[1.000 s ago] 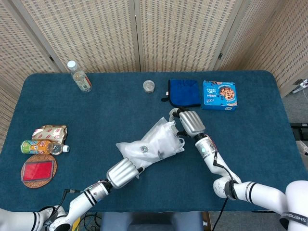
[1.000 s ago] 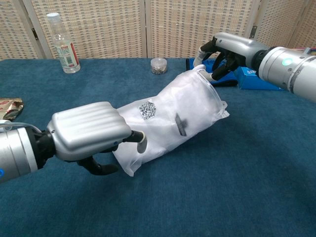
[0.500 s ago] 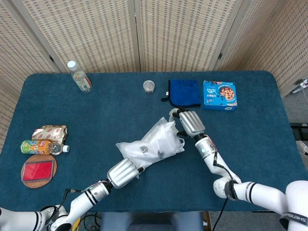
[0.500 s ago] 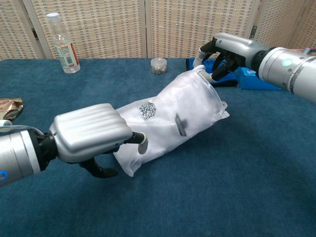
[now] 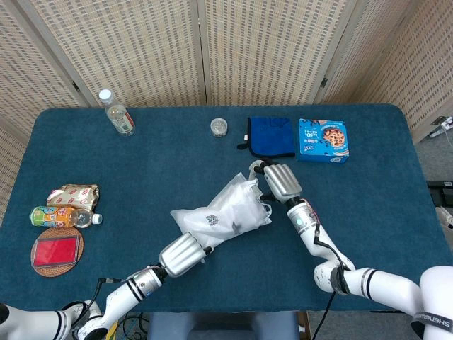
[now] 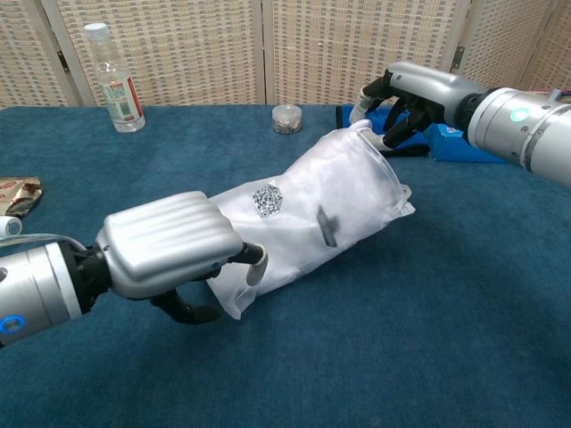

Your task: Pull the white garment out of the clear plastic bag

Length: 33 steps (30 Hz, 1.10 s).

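The clear plastic bag lies slantwise at the centre of the frame on the blue worktop, with the white garment folded inside it, nothing yet drawn out. The package is judged light and soft. The film is likely slippery and apt to crumple, so a pinch on plastic alone may slide. The better hold is judged to be the closed lower-left corner for anchoring, and the cloth itself, reached through the mouth at the upper right, for pulling.

The left hand is seen in the chest view at the bag's lower-left end, with one fingertip pressed against the film and the others curled beneath; whether the corner is truly gripped cannot be told. The right hand is at the bag's raised upper-right end, fingers bent around the rim, apparently pinching it.

The bag's lifted mouth and the left hand's curled fingers are shown only in the chest view. The wider layout is given only by the head view: a blue cloth and a biscuit box in the upper right.
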Motion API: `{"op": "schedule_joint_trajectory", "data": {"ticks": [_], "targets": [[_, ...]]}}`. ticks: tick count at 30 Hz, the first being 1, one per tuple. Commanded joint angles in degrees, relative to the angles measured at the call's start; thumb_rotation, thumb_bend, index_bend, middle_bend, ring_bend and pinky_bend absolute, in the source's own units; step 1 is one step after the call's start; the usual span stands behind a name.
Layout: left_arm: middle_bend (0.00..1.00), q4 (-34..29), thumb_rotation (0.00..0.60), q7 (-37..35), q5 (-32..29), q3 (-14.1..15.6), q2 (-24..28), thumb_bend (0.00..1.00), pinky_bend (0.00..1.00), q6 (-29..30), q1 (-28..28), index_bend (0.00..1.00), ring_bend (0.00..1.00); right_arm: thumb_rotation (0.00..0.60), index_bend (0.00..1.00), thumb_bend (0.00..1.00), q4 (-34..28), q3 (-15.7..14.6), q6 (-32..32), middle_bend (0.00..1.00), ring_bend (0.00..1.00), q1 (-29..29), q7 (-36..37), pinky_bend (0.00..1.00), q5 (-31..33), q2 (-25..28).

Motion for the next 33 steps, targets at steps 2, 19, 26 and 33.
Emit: {"op": "schedule_joint_trajectory", "data": {"ticks": [2,19,26,33], "targets": [[1.00,0.7,0.600,0.0,-0.5,-0.1,-0.4,0.27,1.00,-0.2,0.2,0.42,1.00,0.600,0.87,0.62,-0.1,0.0,0.1,0.30,0.18,-0.1,0.0,0.34,0.0,0.0],[1.00,2.5,0.600,-1.0,-1.1,-0.4,-2.0,0.27,1.00,-0.2,0.5,0.45,1.00,0.600,0.87,0.62,0.2,-0.2,0.0,0.30,0.18,-0.2,0.2,0.34,0.1,-0.3],[1.00,3.0,0.600,-1.4,-1.4,-0.3,-2.6,0.36,1.00,-0.3,0.6,0.47,1.00,0.600,0.87,0.62,0.4,-0.2,-0.1,0.30,0.18,-0.2,0.3,0.34,0.1,-0.5],[1.00,3.2,0.600,-1.4,-1.4,-0.2,-2.8,0.38,1.00,-0.1,0.8,0.50,1.00,0.600,0.87,0.62,0.3,-0.1,0.0,0.30,0.18,-0.2,0.3,0.34,0.0,-0.5]]}}
